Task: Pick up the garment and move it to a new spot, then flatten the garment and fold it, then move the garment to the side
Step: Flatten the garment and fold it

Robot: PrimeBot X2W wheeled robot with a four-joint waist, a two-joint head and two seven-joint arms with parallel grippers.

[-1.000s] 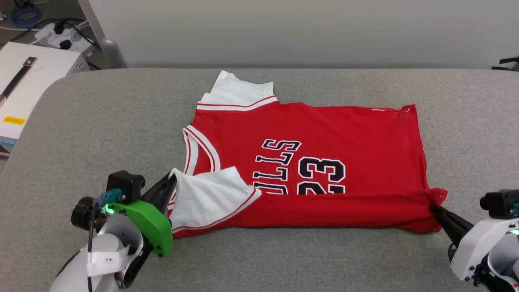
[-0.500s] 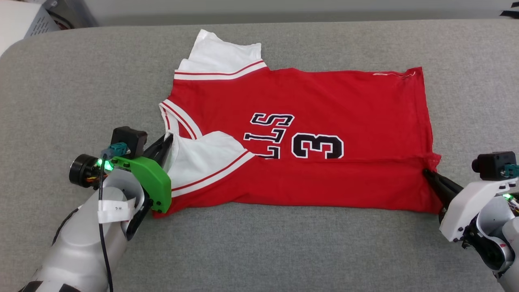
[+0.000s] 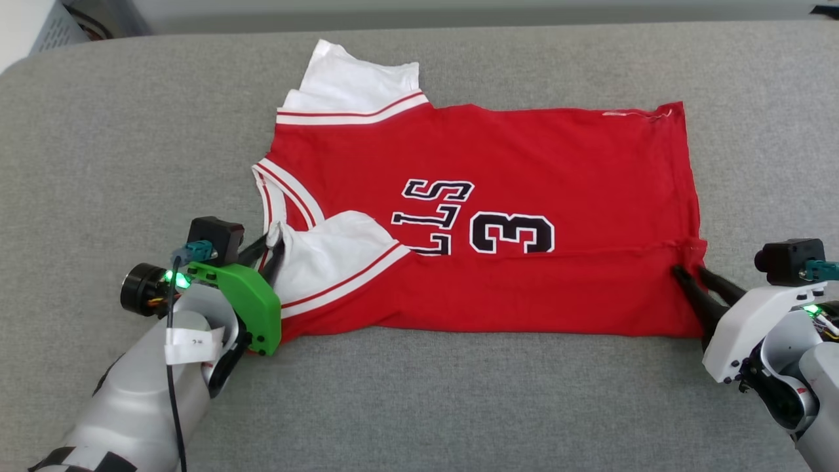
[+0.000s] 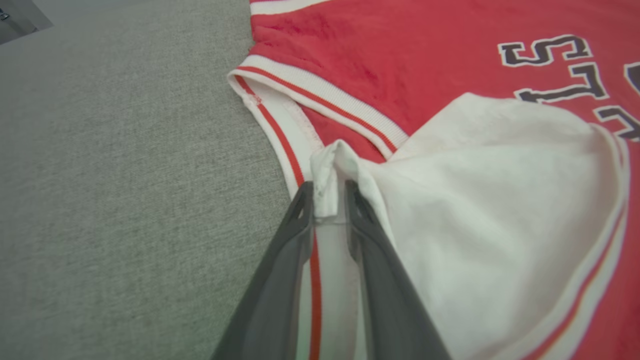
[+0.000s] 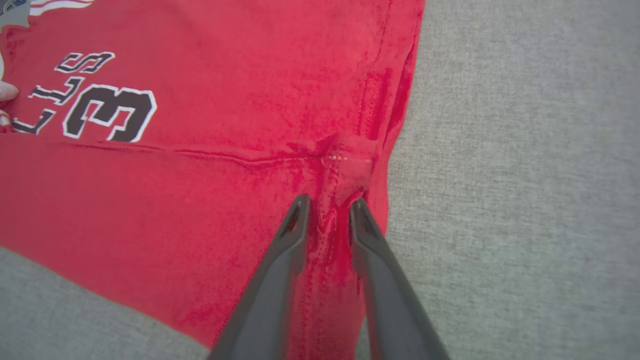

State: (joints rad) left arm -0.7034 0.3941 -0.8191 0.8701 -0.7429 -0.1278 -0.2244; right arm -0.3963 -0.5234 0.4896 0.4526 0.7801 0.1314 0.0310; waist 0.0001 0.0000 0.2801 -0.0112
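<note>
Jersey in red (image 3: 498, 170) lies spread across a grey fabric-covered surface (image 3: 419, 406), its striped collar (image 3: 288, 193) toward the robot's left and its hem toward the right. The edge nearest the robot is folded up over the body of the shirt, so that of the black, white-outlined print (image 3: 478, 219) the head view shows "LLS" and a "3". One white sleeve (image 3: 354, 82) sticks out flat at the far side. The other white sleeve (image 3: 334, 252) is turned in over the red cloth beside the collar.

At the collar end, the left gripper (image 3: 267, 249) is held above the shirt, its two dark fingers slightly parted, with a bunched tip of the near sleeve standing between them. At the hem end, the right gripper (image 3: 691, 272) is held at the corner of the fold, its fingers also a little spread in a narrow V, a raised ridge of red fabric between the tips.
</note>
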